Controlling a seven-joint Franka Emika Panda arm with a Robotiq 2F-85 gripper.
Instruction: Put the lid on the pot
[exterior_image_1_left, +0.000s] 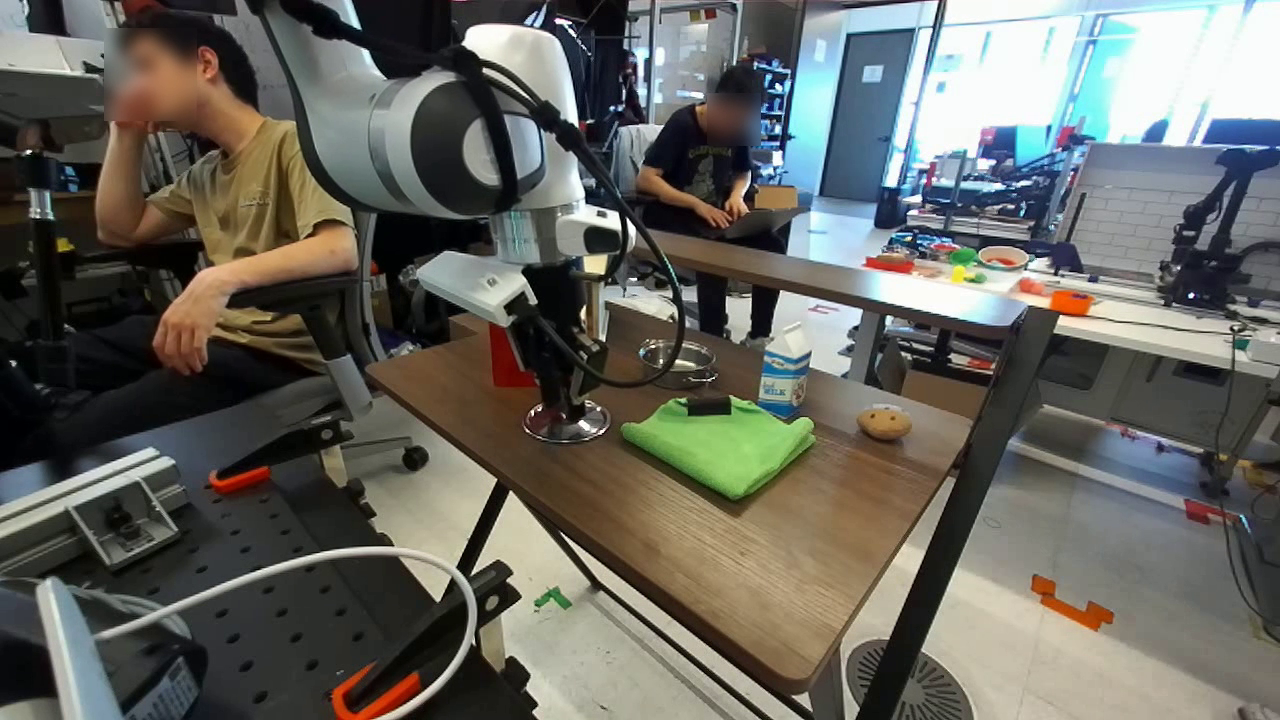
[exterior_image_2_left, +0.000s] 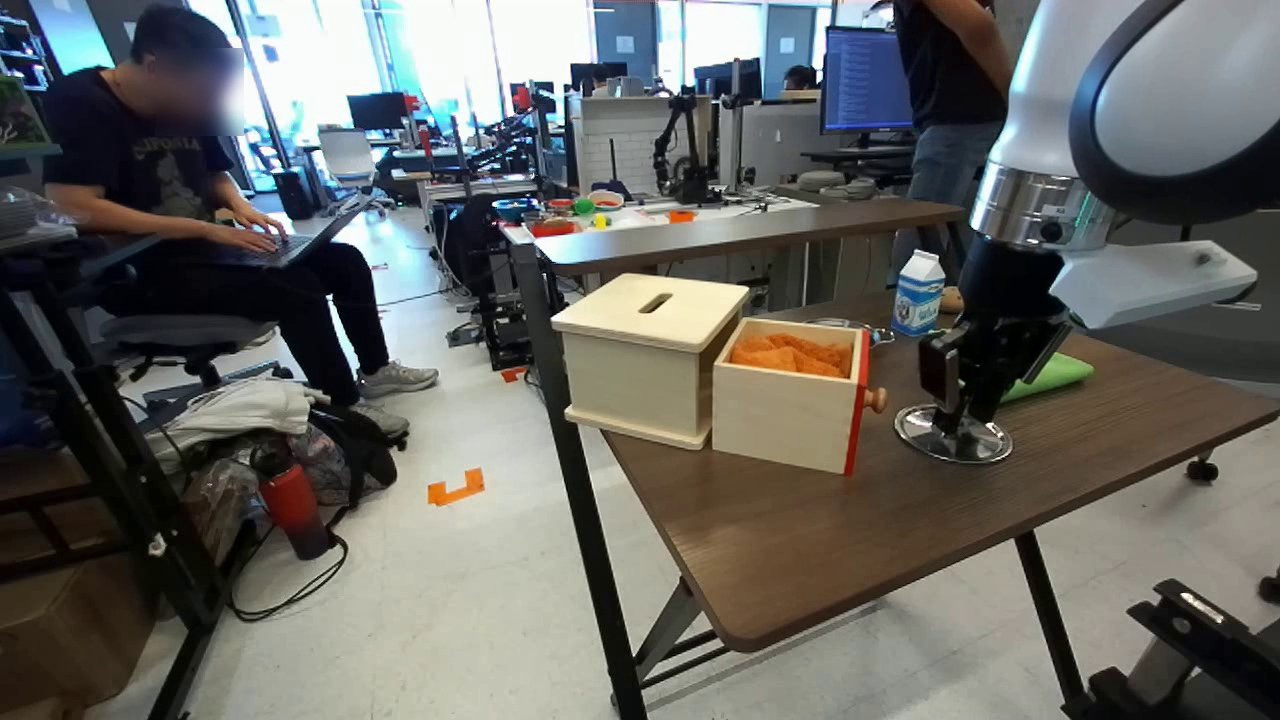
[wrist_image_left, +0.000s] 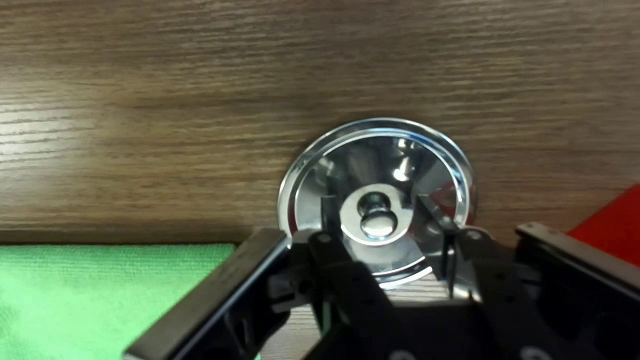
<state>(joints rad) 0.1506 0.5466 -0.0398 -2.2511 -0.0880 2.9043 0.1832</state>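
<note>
The lid (exterior_image_1_left: 567, 427) is a shiny round metal disc with a knob, lying flat on the wooden table. It shows in both exterior views (exterior_image_2_left: 918, 432) and in the wrist view (wrist_image_left: 377, 129). My gripper (wrist_image_left: 376, 206) is open and pointed down over the lid. Its fingertips stand on both sides of the knob (wrist_image_left: 378, 224), with a gap on each side. The pot (exterior_image_1_left: 682, 378) is low, round and silver, uncovered, farther back on the table. In an exterior view it is mostly hidden behind a wooden box, with a bit of metal (exterior_image_2_left: 880, 337) showing.
A folded green cloth (exterior_image_1_left: 715, 450) with a small dark object (exterior_image_1_left: 709, 406) lies beside the lid. A milk carton (exterior_image_1_left: 784, 372) and a brown potato-like object (exterior_image_1_left: 884, 423) stand beyond. A red-sided wooden box (exterior_image_2_left: 785, 415) holds orange cloth, next to a lidded wooden box (exterior_image_2_left: 640, 375).
</note>
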